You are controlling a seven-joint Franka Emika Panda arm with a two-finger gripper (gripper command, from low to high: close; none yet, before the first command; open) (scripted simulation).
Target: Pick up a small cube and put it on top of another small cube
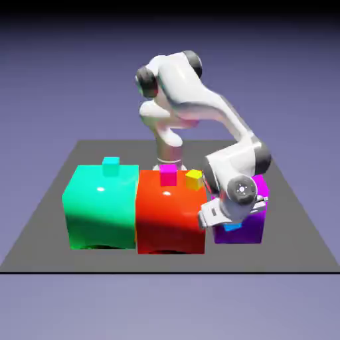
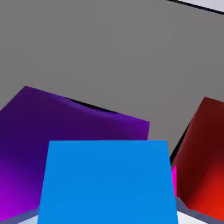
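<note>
The small cube (image 1: 232, 227), tiny and bright blue, peeks out just under the white hand, against the big purple block (image 1: 251, 229). My gripper (image 1: 229, 223) is shut on this blue cube. In the hand view the blue cube (image 2: 107, 181) fills the bottom middle, large, and hides the fingertips. Behind it there lies the purple block (image 2: 57, 127). Whether the cube rests on anything I cannot tell. A tiny magenta cube (image 1: 168, 174) and a tiny yellow cube (image 1: 193, 179) sit on top of the big red block (image 1: 169, 216). A tiny teal cube (image 1: 111, 165) sits on the big teal block (image 1: 101, 206).
Three big glossy blocks stand in a row on the dark grey mat (image 1: 40, 219): teal at the exterior view's left, red in the middle, purple at the right. The red block (image 2: 205, 162) also shows at the hand view's right edge. The arm's forearm hangs over the purple block.
</note>
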